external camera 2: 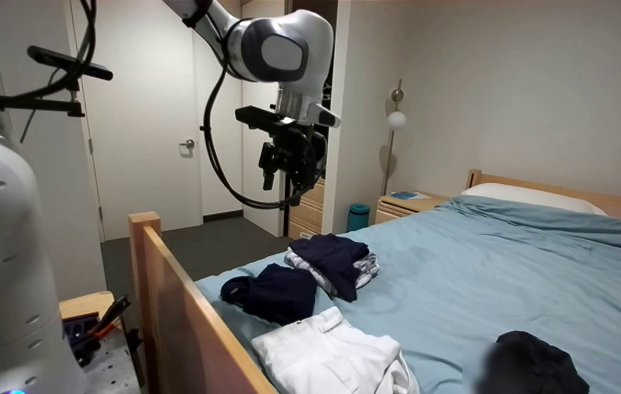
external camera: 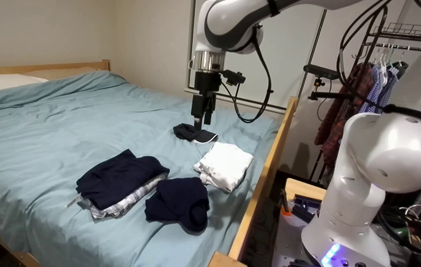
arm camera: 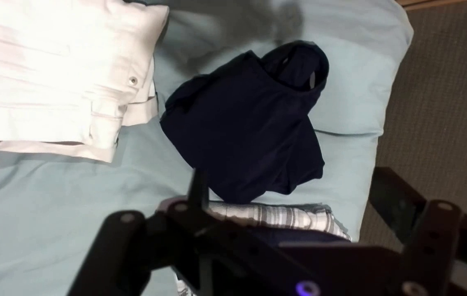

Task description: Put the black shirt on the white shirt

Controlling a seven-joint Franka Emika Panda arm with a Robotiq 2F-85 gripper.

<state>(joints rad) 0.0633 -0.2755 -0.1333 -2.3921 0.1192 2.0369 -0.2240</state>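
We find the dark shirt (external camera: pixel 177 200) folded at the lower middle of an exterior view, lying on the worktop (external camera: pixel 65 126), here a bed under a blue-green cover. The white garment (external camera: pixel 227 165) lies folded just beside it, to its upper right in that frame; at the upper left of the wrist view we make out a metal button on it. To the dark shirt's left, a navy garment (external camera: pixel 121 178) rests on top of a striped cloth (external camera: pixel 130 200), the two making one stack. Whether the white garment or the striped cloth is the white shirt, we cannot tell. The fingers (arm camera: pixel 398 205) are spread wide, one at the lower centre and one at the right of the wrist view; in both exterior views they hang in the air. A black cap (external camera: pixel 185 132) lies near the white garment, at the middle of an exterior view. As for containers, we see a teal bin (external camera 2: pixel 358 219) near the centre of an exterior view, its inside hidden from us. Beside it stands a bedside cabinet (external camera 2: pixel 422 204) with papers (external camera 2: pixel 406 195) on top, and farther left a wooden drawer unit (external camera 2: pixel 309 213) shows in part, its contents out of sight.
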